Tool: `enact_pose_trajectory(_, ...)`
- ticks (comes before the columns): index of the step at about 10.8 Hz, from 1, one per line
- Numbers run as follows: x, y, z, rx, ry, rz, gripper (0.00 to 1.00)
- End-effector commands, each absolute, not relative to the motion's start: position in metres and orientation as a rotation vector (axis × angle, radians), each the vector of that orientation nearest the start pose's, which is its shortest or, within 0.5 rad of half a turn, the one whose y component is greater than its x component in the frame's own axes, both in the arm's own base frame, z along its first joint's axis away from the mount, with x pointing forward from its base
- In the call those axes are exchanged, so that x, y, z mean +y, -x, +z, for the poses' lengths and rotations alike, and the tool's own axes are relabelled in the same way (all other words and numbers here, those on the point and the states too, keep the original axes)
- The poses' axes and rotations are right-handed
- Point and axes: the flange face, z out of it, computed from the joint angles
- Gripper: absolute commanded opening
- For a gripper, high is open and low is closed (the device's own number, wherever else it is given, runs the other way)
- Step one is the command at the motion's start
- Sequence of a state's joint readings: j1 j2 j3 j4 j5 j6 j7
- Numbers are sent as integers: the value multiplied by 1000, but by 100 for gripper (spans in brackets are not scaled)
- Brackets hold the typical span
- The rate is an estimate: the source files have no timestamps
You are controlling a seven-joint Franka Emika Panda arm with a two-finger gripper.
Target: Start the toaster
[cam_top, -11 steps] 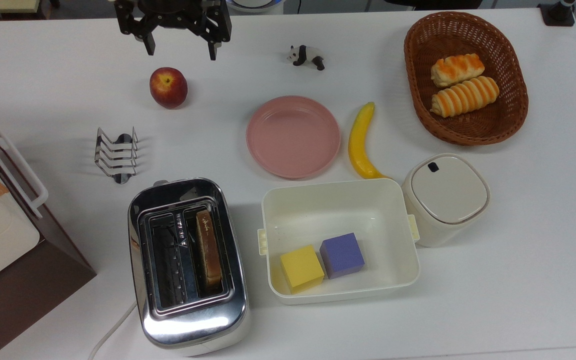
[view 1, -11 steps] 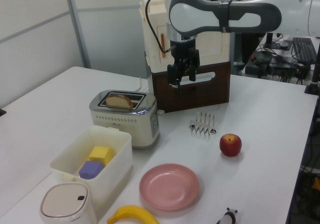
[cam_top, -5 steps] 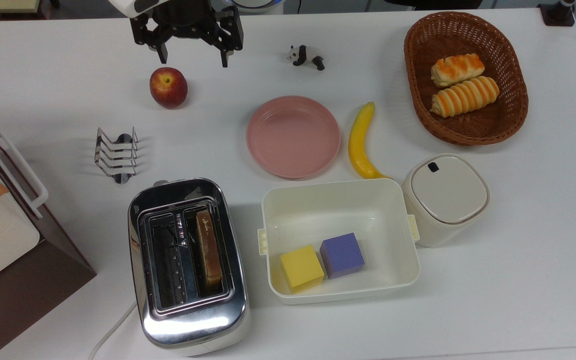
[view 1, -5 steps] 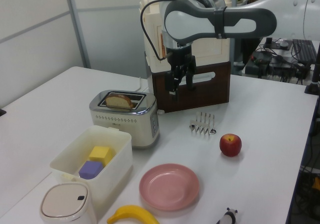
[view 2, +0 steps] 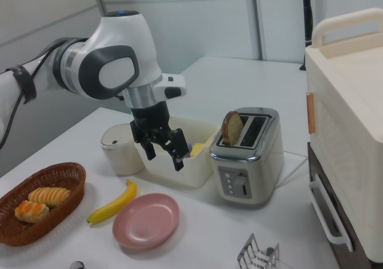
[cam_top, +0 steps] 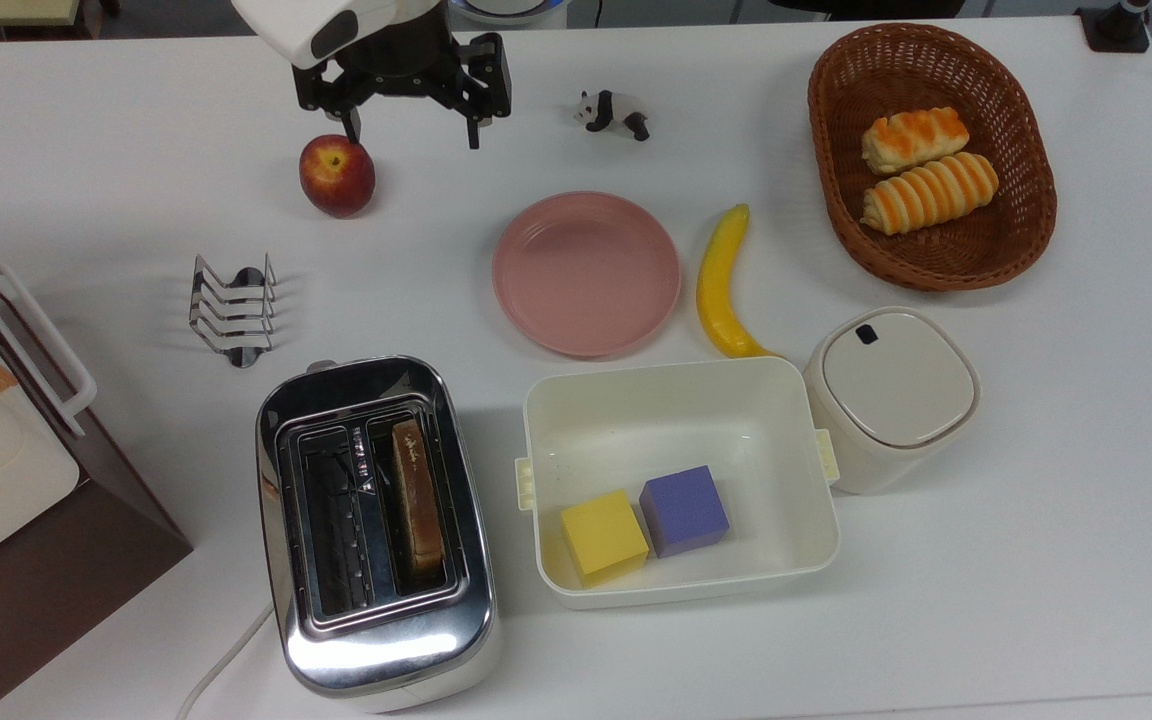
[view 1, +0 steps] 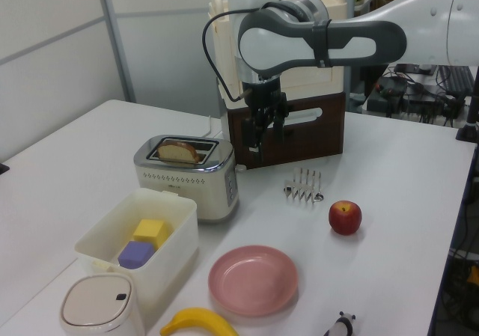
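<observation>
Gripper [cam_top: 411,135]: fingers spread wide, nothing held; I have it up in the air near the apple [cam_top: 336,175].
Toaster [cam_top: 376,530]: at table edge toward top view's bottom, bread slice [cam_top: 416,500] in one slot.
Bearing: toaster well apart from gripper, toward top view's bottom.
Axis: slots run top-bottom in top view; control face [view 2: 238,182] on end nearest gripper.
Next: I judge descend onto lever.

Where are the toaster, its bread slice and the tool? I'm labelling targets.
toaster [cam_top: 381,655], top view, chrome top near its front edge.
bread slice [view 2: 231,127], right view, crust face.
tool [cam_top: 412,132], top view, midway between fingertips.
</observation>
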State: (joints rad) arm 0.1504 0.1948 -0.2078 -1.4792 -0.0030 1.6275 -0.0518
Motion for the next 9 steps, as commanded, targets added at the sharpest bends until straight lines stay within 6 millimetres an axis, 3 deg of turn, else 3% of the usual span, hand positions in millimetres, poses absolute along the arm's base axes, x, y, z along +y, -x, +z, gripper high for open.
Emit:
enact_pose_trajectory(1, -26, -610, 562, -18, 3174, 67, 100)
enact_pose_trajectory(6, -40, -618, 571, 19, 3175, -64, 100)
enact_pose_trajectory(7, -39, -621, 566, 12, 3184, -76, 96)
enact_pose_trajectory(8, -40, -633, 548, 6, 3195, -71, 78)
enact_pose_trajectory(9, -46, -639, 542, -2, 3196, -92, 40)
